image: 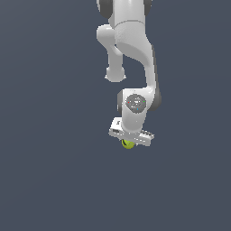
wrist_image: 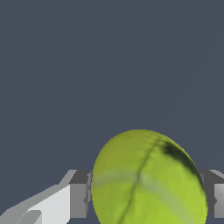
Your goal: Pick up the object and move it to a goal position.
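The object is a small yellow-green ball [image: 128, 144] with a dark curved mark. In the exterior view it peeks out just under the white hand of my gripper [image: 129, 141], which points down and hides only its upper part. In the wrist view the ball [wrist_image: 148, 179] fills the space between the two grey fingertips [wrist_image: 79, 194], which press against its two sides. My gripper [wrist_image: 146, 194] is shut on the ball. I cannot tell whether the ball rests on the ground or hangs above it.
A plain dark grey-blue ground [image: 54, 180] lies all around the arm. No other objects and no goal marker show in either view.
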Available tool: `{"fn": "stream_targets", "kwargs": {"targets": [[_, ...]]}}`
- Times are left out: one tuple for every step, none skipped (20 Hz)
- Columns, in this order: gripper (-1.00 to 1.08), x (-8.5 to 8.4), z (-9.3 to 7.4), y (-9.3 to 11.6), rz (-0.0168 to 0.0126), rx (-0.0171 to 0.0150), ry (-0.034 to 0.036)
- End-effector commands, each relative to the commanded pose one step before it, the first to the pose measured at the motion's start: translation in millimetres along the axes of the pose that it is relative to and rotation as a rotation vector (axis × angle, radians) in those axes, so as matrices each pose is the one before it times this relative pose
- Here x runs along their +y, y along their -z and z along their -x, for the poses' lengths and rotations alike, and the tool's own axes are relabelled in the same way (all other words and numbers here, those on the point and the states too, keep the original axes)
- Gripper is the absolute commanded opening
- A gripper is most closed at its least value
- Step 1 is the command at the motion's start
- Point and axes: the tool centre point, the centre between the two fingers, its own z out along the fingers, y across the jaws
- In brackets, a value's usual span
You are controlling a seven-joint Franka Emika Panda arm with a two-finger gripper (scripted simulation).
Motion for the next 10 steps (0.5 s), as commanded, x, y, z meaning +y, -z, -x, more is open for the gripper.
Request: {"fn": "stream_targets", "kwargs": {"targets": [[-1.00,-8.08,18.15,3.44,-0.00104,0.00172,0.00091],[-1.00,-3.24,7.96,1.08,0.00000,0.00000,0.00000],[-1.00,-3.60,8.33,1.43,-0.00021,0.00046,0.00047],[-1.00,-3.45,8.40,1.14,0.00000,0.00000,0.00000],[-1.00,-3.56,8.64,1.18,0.00000,0.00000,0.00000],[-1.00,-3.69,8.89,1.21,0.00000,0.00000,0.00000],[-1.00,-3.81,9.15,1.25,0.00000,0.00000,0.00000],[-1.00,-3.92,9.36,1.28,0.00000,0.00000,0.00000],[-1.00,-3.89,9.22,1.27,0.00000,0.00000,0.00000],[-1.00,-3.84,9.00,1.24,0.00000,0.00000,0.00000]]}}
